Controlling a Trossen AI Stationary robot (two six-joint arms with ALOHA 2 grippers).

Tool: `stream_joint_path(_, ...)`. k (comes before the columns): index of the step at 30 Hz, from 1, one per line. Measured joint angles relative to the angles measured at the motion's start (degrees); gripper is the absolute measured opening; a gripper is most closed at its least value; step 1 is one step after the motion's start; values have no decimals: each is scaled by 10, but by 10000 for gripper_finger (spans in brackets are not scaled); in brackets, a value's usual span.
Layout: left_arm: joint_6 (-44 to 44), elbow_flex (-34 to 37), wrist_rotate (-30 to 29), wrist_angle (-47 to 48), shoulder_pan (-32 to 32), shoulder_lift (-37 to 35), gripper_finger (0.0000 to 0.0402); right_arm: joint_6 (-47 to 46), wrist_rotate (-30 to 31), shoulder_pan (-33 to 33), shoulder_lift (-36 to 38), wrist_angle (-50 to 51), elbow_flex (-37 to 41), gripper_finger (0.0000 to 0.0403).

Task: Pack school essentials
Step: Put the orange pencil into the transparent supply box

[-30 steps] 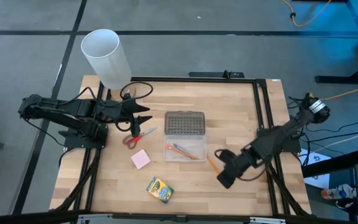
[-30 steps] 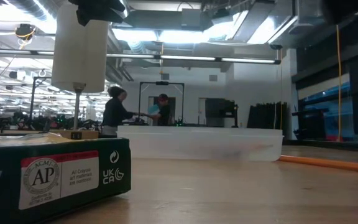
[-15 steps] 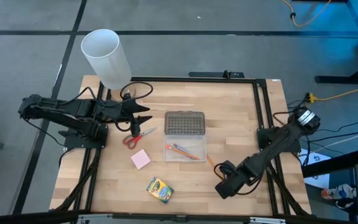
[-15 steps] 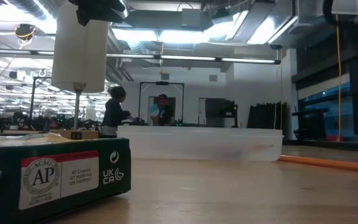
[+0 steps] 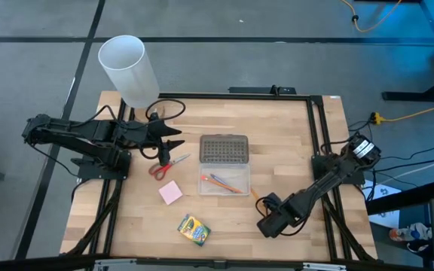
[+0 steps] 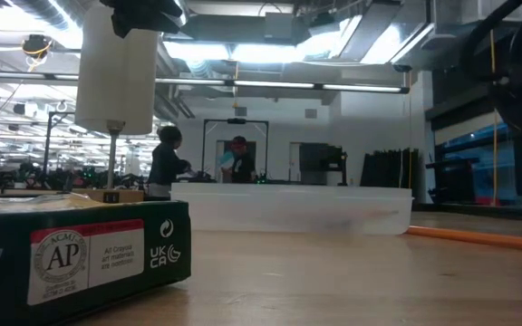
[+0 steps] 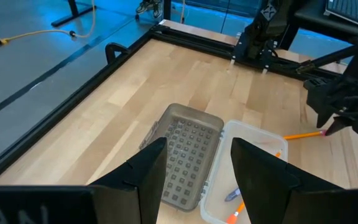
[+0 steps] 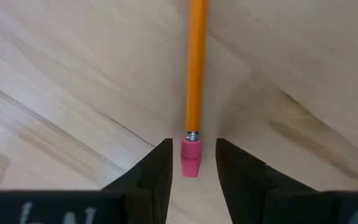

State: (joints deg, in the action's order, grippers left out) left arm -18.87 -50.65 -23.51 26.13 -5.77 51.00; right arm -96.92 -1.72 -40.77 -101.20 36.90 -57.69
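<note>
My right gripper (image 5: pixel 265 212) (image 8: pixel 192 169) is open, low over the table, with its fingers on either side of the pink eraser end of an orange pencil (image 8: pixel 196 68) (image 5: pixel 256 197); a small gap shows on each side. That pencil lies flat on the wood beside the clear case (image 5: pixel 224 181), which holds a second orange pencil and a blue-grey pen (image 5: pixel 223 181). My left gripper (image 5: pixel 175 143) (image 7: pixel 197 168) is open, above the red-handled scissors (image 5: pixel 168 165). The pink sticky-note pad (image 5: pixel 170 193) and the crayon box (image 5: pixel 193 229) (image 6: pixel 71 254) lie flat on the table.
The grey dotted lid (image 5: pixel 224 149) (image 7: pixel 188 149) lies open on the far side of the case. A tall white cylinder (image 5: pixel 129 68) stands by the table's far left corner. Black frame rails (image 5: pixel 319 150) run along the table's edges. People stand in the room behind (image 6: pixel 169 161).
My right arm has come down and reached toward the table's near edge, bringing its gripper low to the eraser end of the loose pencil. It now shows at the upper right of the low view. The left arm and all objects have kept still.
</note>
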Motion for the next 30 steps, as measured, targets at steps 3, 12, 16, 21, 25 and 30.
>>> stream_joint_path(3,0,0,0,0,0,0,174,14,-13,0,-11,-5,-1,124)
stream_joint_path(12,0,0,0,0,0,0,174,-4,-35,19,-19,-4,-2,114)
stream_joint_path(16,0,0,0,0,0,0,174,-5,-51,26,-20,3,-2,71)
stream_joint_path(21,0,0,0,0,0,0,174,-10,-71,28,-20,7,-1,21)
stream_joint_path(25,0,0,0,0,0,0,174,-70,-90,29,-17,12,-2,21)
stream_joint_path(30,0,0,0,0,0,0,174,-143,-83,25,9,41,-4,21)
